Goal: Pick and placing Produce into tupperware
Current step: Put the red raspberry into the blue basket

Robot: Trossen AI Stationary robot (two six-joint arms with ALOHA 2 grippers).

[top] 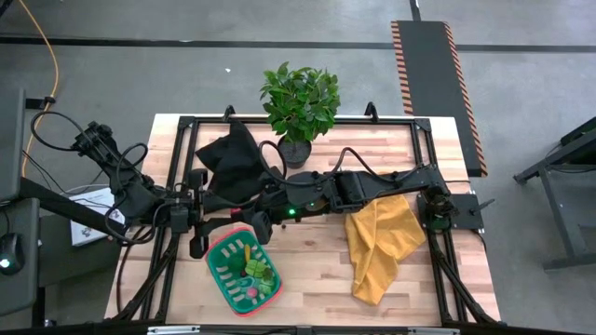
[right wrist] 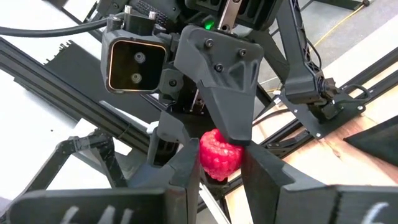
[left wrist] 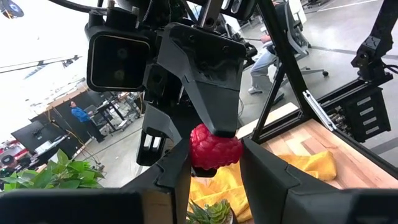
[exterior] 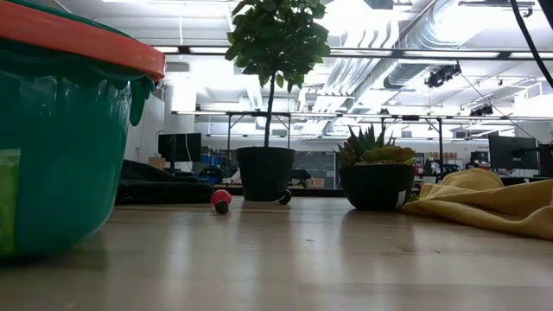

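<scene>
Handover above the table, beside the tupperware (top: 212, 267): 2 pincers pinch 1 red raspberry (left wrist: 214, 148). Left pincer (left wrist: 214, 177) should grip firmly before right pincer (right wrist: 221, 167) releases; the rounded berry could slip.

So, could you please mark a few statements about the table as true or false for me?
1. The red bumpy toy raspberry sits between the right gripper's fingers, with the left gripper right at it. True.
2. The shallow green plastic container with a red rim is empty. False: several small toy pieces lie in it.
3. The crumpled yellow cloth lies on the wooden table, on the right arm's side. True.
4. The large leafy green potted plant stands inside the container. False: it stands at the table's far edge, apart from it.
</scene>
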